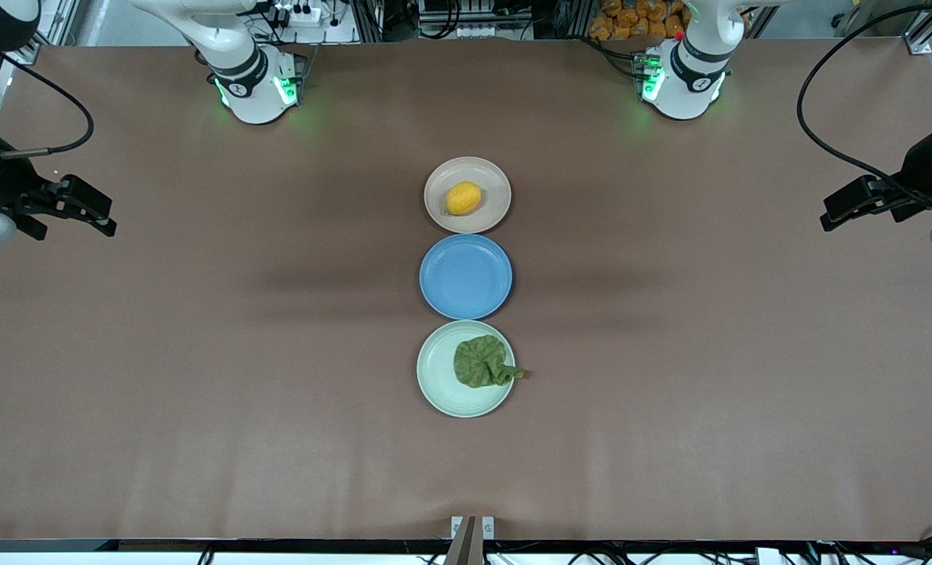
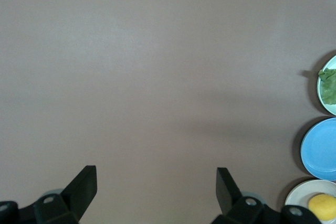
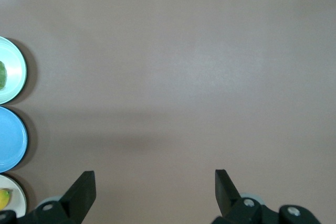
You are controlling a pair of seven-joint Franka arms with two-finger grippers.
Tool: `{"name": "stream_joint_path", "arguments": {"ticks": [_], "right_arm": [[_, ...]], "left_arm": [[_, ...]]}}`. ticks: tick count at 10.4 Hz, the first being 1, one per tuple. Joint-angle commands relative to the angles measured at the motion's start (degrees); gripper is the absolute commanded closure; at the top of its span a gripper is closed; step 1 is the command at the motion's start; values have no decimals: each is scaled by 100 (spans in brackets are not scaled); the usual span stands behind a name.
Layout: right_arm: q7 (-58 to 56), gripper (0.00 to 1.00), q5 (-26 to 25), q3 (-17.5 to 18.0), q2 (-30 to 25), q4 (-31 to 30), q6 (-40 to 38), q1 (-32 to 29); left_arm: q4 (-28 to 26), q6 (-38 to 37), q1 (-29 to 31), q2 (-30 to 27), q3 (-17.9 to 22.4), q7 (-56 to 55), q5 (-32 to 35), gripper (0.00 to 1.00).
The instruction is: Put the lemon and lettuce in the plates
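The lemon (image 1: pixel 463 198) lies in the beige-pink plate (image 1: pixel 491 174), the plate farthest from the front camera. The lettuce (image 1: pixel 483 362) lies in the mint green plate (image 1: pixel 438 377), the nearest one, with its tail tip hanging over the rim. My left gripper (image 1: pixel 831 217) is open and empty above the left arm's end of the table. My right gripper (image 1: pixel 103 219) is open and empty above the right arm's end. Both arms wait, apart from the plates. The left wrist view shows lemon (image 2: pixel 322 206) and lettuce (image 2: pixel 328 85) at its edge.
An empty blue plate (image 1: pixel 466 276) sits between the two other plates, in one row at the table's middle. Black cables hang near both grippers at the table's ends. The brown table surface spreads wide on both sides of the plates.
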Motion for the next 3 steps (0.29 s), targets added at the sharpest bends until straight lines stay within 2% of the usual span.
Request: {"name": "stream_joint_path", "arguments": {"ticks": [1,3], "right_arm": [[-65,0,-115,-62,-227,-231,28,69],[-65,0,-115,-62,-227,-231,19,61]], "left_arm": [[47,34,25,-5,8,159,-62,0],[47,60,25,-5,-1,159,-71,0]]}}
